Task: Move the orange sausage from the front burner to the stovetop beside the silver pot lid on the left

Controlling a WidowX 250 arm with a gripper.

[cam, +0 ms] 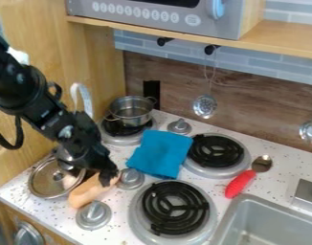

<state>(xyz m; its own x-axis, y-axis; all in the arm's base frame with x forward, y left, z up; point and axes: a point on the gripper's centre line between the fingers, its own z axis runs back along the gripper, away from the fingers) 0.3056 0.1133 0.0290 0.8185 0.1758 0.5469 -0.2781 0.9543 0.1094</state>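
Tan oblong item (87,190) lies between front knob (93,214) and glass lid (42,182), seemingly on the surface (117,230), no lift evident; gripper (108,177) is at its far end; jaws spread or pinching, cannot tell; beyond, blue cloth (160,153) lies by a burner (217,152); steel pot (131,112) sits farther back.

Tan elongated obj. (85,191), smooth, w/ blunt, rounded near end; far end partly hidden at the black gripper (108,179). Pose: diag., near end toward the counter's (30,206) front L edge as seen from here, far end toward the back R. Position: btwn the glass lid w/ metal rim (45,184) & 2 grey knobs (93,216), just beside the lid; unclear whether resting on the c'top or slightly raised
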